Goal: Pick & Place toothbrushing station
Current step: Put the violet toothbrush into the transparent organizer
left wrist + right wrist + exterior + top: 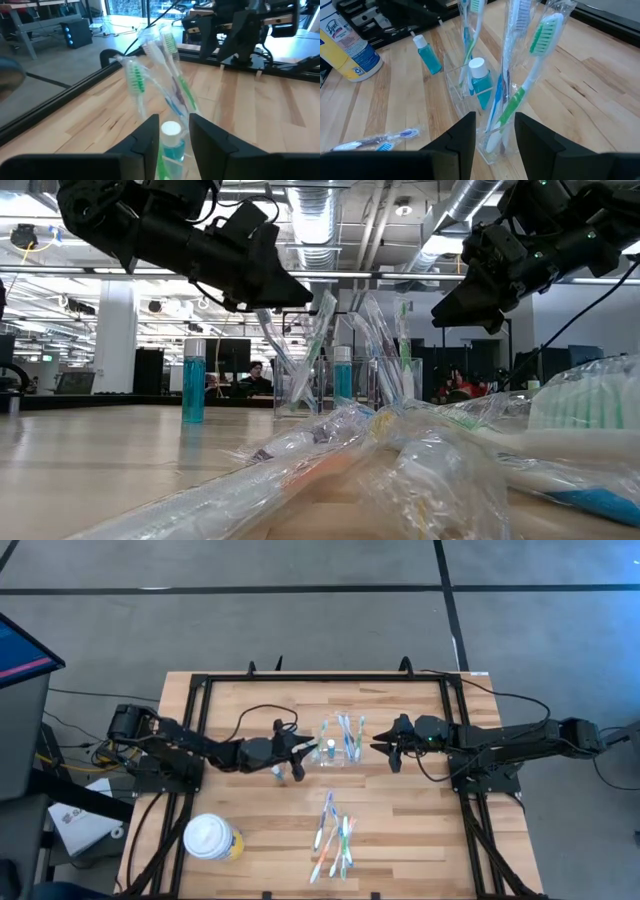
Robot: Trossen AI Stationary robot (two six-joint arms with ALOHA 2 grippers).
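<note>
The toothbrushing station [342, 744], a clear oblong holder, stands on its base at the table's middle. Several wrapped toothbrushes [540, 45] stand in it, and so does a small blue bottle with a white cap [479, 80]. My left gripper [303, 751] hovers open just left of the station, above bottle height. In the left wrist view that bottle [171, 137] shows ahead between its fingers, untouched. My right gripper [378, 748] hangs open to the right of the station, its fingers framing the holder's near end [490, 145] from above without touching.
A second blue bottle [277, 772] stands upright on the table below my left gripper. Loose wrapped toothbrushes [334, 835] lie toward the near edge. A white-and-yellow wipes canister with a white lid [211, 838] stands at the near left. A black frame [330, 677] borders the table.
</note>
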